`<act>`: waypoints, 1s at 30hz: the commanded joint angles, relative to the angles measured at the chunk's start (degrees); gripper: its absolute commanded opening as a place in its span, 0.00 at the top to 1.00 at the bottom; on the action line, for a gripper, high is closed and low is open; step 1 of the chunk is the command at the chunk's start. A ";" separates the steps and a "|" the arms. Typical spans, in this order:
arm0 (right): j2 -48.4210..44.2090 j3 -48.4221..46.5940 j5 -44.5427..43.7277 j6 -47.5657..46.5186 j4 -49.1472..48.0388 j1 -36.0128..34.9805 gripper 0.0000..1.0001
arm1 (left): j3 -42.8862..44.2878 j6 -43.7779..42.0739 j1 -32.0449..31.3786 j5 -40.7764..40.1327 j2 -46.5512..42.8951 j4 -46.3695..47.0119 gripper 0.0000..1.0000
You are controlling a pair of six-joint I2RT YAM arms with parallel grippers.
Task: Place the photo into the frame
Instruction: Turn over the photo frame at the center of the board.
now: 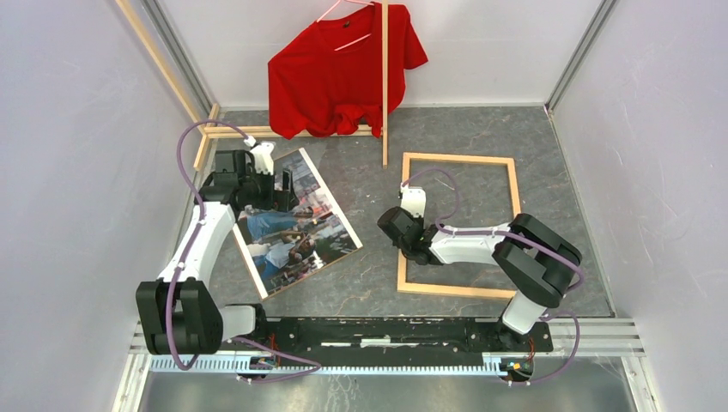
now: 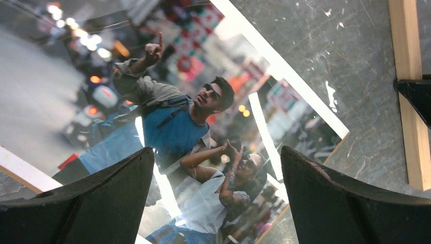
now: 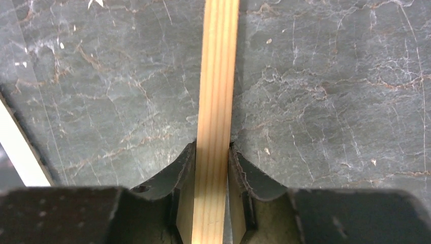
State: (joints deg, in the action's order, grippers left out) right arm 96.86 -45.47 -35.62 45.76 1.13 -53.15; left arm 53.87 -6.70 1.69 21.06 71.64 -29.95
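Observation:
The photo (image 1: 300, 227), a glossy colour print with a white border, lies face up and askew on the grey table, left of centre. My left gripper (image 1: 262, 184) hovers over its far corner, jaws wide open and empty. In the left wrist view the photo (image 2: 188, 122) fills the space between my spread fingers (image 2: 101, 198). The frame (image 1: 459, 158), a light wood rectangle, lies flat on the right. My right gripper (image 1: 403, 240) is shut on its left strip. The right wrist view shows the strip (image 3: 218, 76) clamped between both fingers (image 3: 175, 173).
A red T-shirt (image 1: 343, 73) hangs at the back wall behind an upright wood slat (image 1: 384, 86). More slats lie by the left wall (image 1: 203, 146), and the frame's left strip shows in the left wrist view (image 2: 411, 117). White walls close three sides.

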 commanded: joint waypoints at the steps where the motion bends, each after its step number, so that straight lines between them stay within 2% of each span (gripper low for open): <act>1: -4.31 -1.45 3.86 -1.30 4.77 -0.45 0.73 | 1.42 -2.79 -3.60 -0.53 -0.98 -1.77 0.00; 4: -9.60 -3.64 6.52 0.06 6.85 0.30 0.74 | -0.26 -2.84 -5.72 -1.28 -2.59 -1.82 0.00; 10: -22.33 -4.93 8.90 5.27 7.79 0.34 0.82 | -1.91 -5.95 -12.66 -6.43 -5.55 -2.84 0.00; 18: -31.15 -10.89 13.80 12.00 11.08 0.87 0.84 | 5.63 -0.94 -21.75 -13.05 -1.16 -6.23 0.00; 25: -35.69 -15.07 16.03 16.46 12.34 1.05 0.87 | 15.34 5.26 -25.31 -10.09 1.29 -6.87 0.00; 30: -36.08 -16.34 22.14 19.72 9.90 2.32 0.89 | 21.47 8.57 -26.23 -7.86 3.76 -7.84 0.00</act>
State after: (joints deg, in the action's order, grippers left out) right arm 62.13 -58.02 -17.78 62.65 15.77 -51.79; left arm 70.43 -3.20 -23.88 10.76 73.73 -37.17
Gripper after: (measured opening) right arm 0.301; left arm 0.997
